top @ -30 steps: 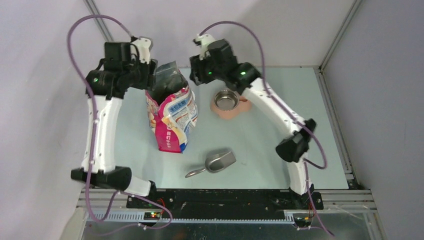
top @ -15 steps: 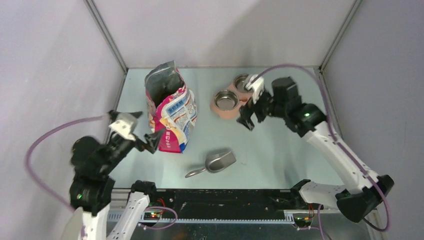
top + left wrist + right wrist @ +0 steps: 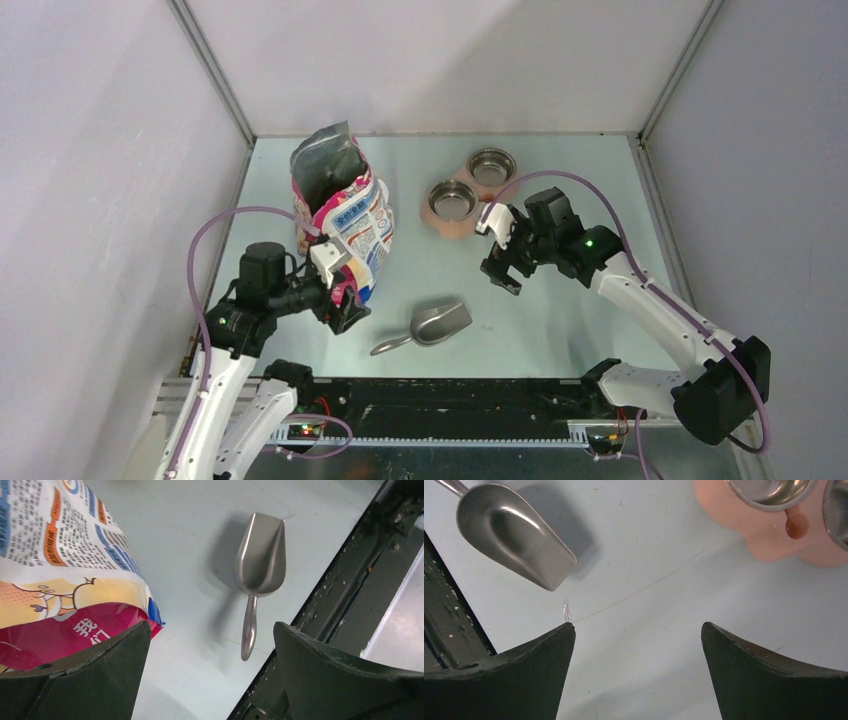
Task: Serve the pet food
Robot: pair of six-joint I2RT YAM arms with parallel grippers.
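Note:
The pink-white-blue bag (image 3: 345,225) stands at the middle left with its top open; its inside is dark and no pet food shows. The grey metal scoop (image 3: 435,323) lies empty on the table in front of the bag, handle toward the near edge. My left gripper (image 3: 345,300) is open and empty beside the bag's pink bottom corner (image 3: 60,630), with the scoop (image 3: 260,560) ahead of it. My right gripper (image 3: 497,255) is open and empty above bare table, between the scoop (image 3: 514,532) and the pink bowl holder (image 3: 784,540).
The pink holder (image 3: 450,222) carries two empty metal bowls (image 3: 453,198) (image 3: 491,164) at the back middle. The black rail (image 3: 450,400) runs along the near edge, close to the scoop handle (image 3: 248,630). Grey walls enclose the table on three sides.
Both arms swung down from the back. The left gripper came to the bag's near corner by the scoop; the right gripper moved from the bowls toward the scoop. Bag, scoop and bowls have not moved.

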